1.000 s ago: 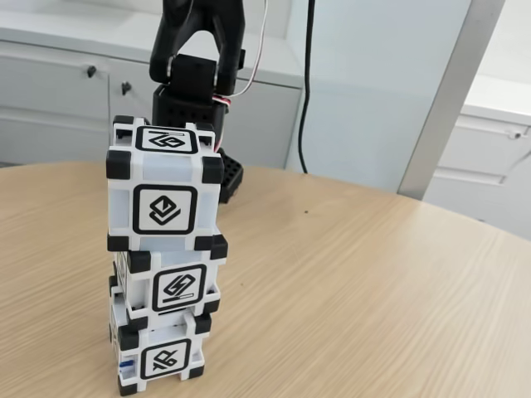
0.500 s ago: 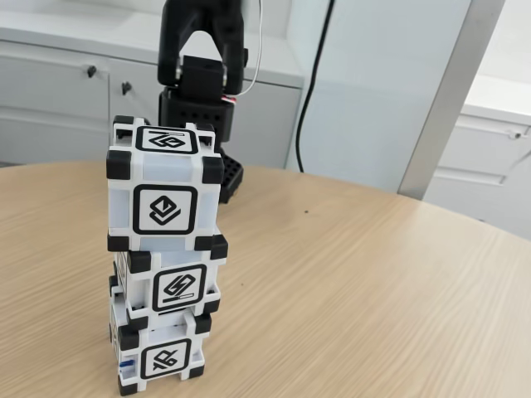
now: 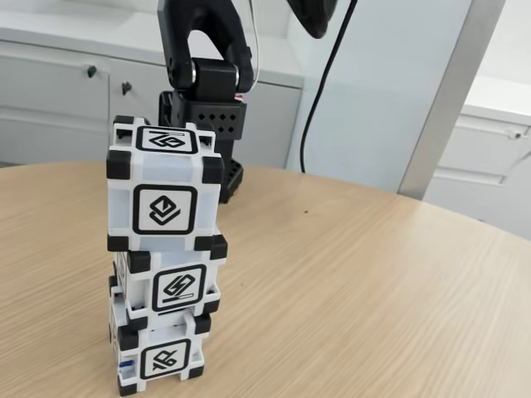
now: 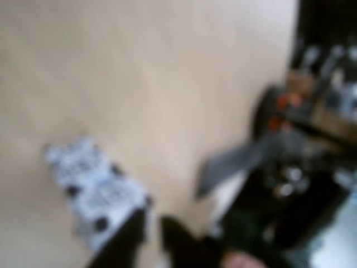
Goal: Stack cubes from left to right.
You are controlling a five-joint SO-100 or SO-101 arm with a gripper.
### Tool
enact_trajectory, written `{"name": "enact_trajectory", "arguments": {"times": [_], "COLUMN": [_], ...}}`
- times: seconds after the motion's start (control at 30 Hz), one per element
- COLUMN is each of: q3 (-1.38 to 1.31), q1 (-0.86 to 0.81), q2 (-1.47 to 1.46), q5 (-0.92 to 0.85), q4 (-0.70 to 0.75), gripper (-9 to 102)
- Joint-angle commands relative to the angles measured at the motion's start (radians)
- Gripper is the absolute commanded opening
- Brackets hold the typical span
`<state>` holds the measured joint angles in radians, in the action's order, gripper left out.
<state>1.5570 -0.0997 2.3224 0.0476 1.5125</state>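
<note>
Three cubes (image 3: 163, 257) stand stacked near the table's (image 3: 357, 282) front left edge, the tower leaning slightly. In my blurred wrist view the gripper (image 4: 153, 234) sits at six o'clock with the stack (image 4: 95, 187) at about ten o'clock from it, apart; whether the jaws are open I cannot tell. I judge the stacking done

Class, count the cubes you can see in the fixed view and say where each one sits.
3. All form one tower on the wooden table: the bottom cube on the tabletop, the middle cube on it, the top cube above. None seems hidden.
</note>
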Motion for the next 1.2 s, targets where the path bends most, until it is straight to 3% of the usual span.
{"name": "enact_trajectory", "arguments": {"times": [0.0, 0.57, 0.83, 1.17], "q3": [0.048, 0.876, 1.192, 1.235], "q1": [-0.003, -0.003, -0.006, -0.112], "q2": [0.044, 0.788, 0.870, 0.870], "q5": [-0.026, -0.146, -0.118, -0.158], "q4": [-0.057, -0.279, -0.354, -0.337], "gripper": [0, 0, 0, 0]}}
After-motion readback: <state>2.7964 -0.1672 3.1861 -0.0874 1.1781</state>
